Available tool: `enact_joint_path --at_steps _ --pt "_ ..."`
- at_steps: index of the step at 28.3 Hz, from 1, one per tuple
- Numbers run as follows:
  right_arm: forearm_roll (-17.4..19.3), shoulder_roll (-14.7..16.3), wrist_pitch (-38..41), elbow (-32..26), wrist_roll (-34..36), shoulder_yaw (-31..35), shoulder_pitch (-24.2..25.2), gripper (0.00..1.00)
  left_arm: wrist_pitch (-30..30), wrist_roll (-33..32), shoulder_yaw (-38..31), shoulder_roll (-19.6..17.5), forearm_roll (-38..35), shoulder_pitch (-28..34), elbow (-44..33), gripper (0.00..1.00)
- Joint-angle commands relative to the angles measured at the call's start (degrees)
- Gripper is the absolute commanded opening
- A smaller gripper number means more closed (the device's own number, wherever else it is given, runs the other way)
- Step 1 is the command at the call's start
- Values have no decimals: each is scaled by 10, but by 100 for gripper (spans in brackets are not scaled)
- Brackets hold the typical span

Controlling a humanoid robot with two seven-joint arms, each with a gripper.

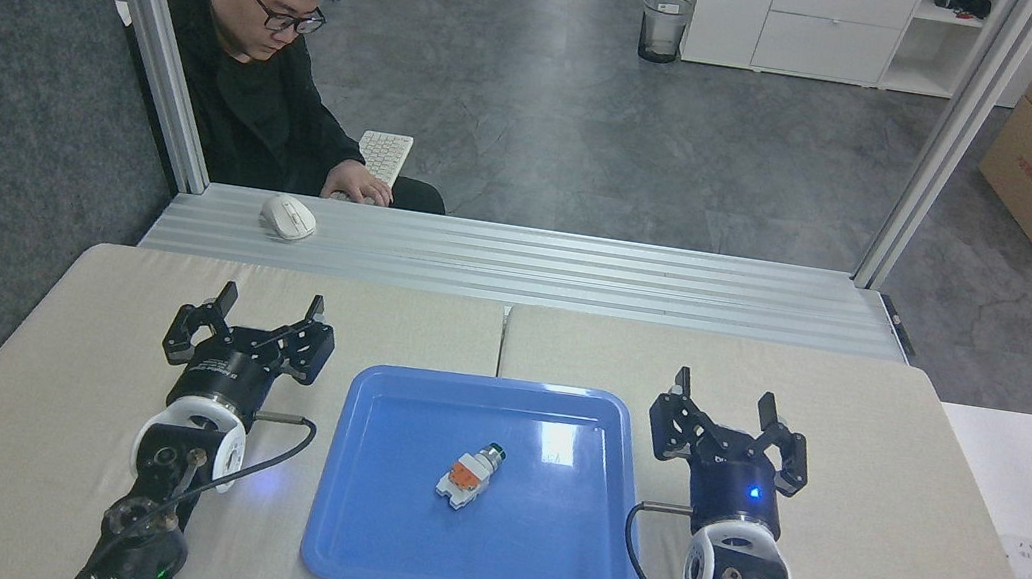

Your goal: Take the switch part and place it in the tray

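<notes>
Lying tilted near the middle of your glossy blue tray [361, 530], the switch part [470, 475] shows blocky white base, orange band, round green tip. Your left end effector [267, 317] and right end effector [722, 402] stand spread wide and empty over the beige counter [64, 347], either side of the tray.

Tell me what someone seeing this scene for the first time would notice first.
Probably the glossy blue tray in the middle of the beige table, with the small switch part lying inside it near the centre. Next, the two black pincers, left pincer and right pincer, both open on either side of the tray, and the person seated beyond the table.
</notes>
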State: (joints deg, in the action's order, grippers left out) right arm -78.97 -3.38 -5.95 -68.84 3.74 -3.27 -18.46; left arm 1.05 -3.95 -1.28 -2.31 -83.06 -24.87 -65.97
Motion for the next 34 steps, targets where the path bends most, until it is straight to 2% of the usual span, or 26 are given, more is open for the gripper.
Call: enact_joint_path --at_steps 1,5,12,20,30,34 --pt "1 0 0 0 0 4 0 100 1 0 -37 -17 4 1 13 99" --pt "5 -1 0 0 1 4 0 100 1 0 -37 -20 4 1 13 99" --pt "65 1 1 0 0 -1 0 100 1 0 -37 -20 4 1 13 99" --pt "72 1 1 0 0 2 0 100 1 0 -38 -24 5 1 0 99" --pt "141 1 1 0 0 5 0 100 1 0 -39 -26 6 2 0 99" --pt "183 1 2 -1 1 5 -1 100 1 0 -39 -28 6 2 0 99"
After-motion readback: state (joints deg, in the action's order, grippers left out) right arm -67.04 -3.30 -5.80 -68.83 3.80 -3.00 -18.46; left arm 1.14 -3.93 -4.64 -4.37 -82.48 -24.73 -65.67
